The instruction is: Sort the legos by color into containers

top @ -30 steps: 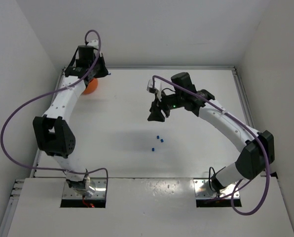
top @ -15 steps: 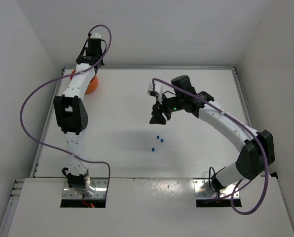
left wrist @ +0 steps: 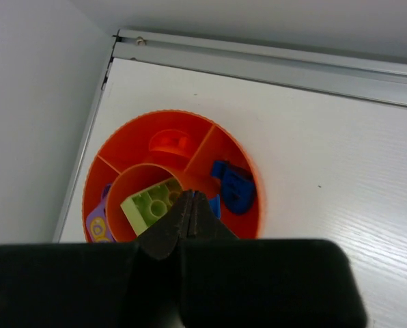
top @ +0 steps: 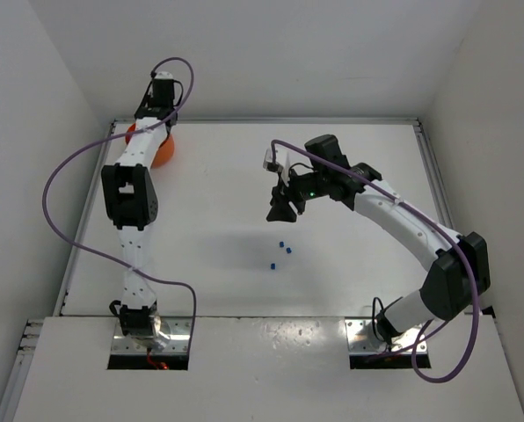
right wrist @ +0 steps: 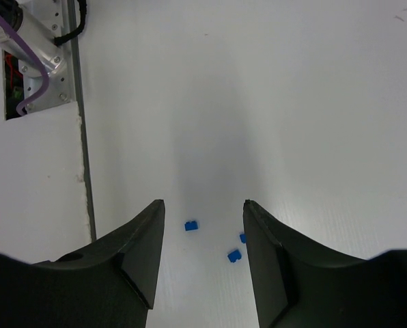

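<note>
The round orange bowl with its divided containers stands in the table's far left corner, half hidden by my left arm in the top view. Inside lie a lime green brick, blue pieces, an orange piece and a purple piece. My left gripper hangs above the bowl's middle, shut on a small blue piece. Three small blue legos lie mid-table. My right gripper hovers open above them; through its fingers I see them.
A metal rail runs along the table's far edge behind the bowl, with white walls close at the back and left. The left arm's purple cable loops out over the left side. The arm mounts sit at the near edge.
My left arm has straightened out, its elbow swinging in from the left and its wrist lowering over the bowl. The right arm has barely moved and its jaws keep the same gap.
</note>
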`<state>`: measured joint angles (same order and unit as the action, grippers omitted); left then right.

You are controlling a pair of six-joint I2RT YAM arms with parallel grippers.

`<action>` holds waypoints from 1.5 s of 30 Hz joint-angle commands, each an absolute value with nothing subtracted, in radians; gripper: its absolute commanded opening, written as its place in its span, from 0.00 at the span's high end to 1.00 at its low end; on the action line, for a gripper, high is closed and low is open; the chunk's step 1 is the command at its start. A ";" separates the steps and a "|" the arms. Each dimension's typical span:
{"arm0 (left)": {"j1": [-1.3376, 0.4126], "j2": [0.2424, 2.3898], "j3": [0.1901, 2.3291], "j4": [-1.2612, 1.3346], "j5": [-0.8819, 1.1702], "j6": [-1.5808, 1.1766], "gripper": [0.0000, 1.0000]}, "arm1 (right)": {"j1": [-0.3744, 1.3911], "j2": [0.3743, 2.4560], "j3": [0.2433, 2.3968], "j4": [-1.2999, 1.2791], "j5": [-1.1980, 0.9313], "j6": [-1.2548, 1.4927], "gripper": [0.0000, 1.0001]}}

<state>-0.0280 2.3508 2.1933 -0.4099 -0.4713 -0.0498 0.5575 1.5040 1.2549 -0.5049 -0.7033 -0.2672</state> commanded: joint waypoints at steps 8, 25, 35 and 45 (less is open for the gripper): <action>-0.002 2.410 2.275 -0.368 -0.473 -0.017 1.00 | 0.552 1.500 1.276 -0.506 -0.713 -0.284 0.50; -0.002 2.408 2.286 -0.368 -0.422 -0.026 0.56 | 0.552 1.500 1.258 -0.486 -0.695 -0.284 0.48; -0.002 2.028 2.209 -0.390 -0.020 -0.149 0.56 | 0.570 1.468 1.069 -0.507 -0.670 -0.353 0.58; -0.041 1.372 1.456 -0.403 0.273 -0.255 0.36 | 0.687 1.433 0.913 -0.499 -0.658 -0.491 0.43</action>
<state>-0.0639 1.3949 1.5848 -0.3744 0.1566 -0.1940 0.6403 1.4578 0.9104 -0.5308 -0.6537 -0.4164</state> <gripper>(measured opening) 0.629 0.570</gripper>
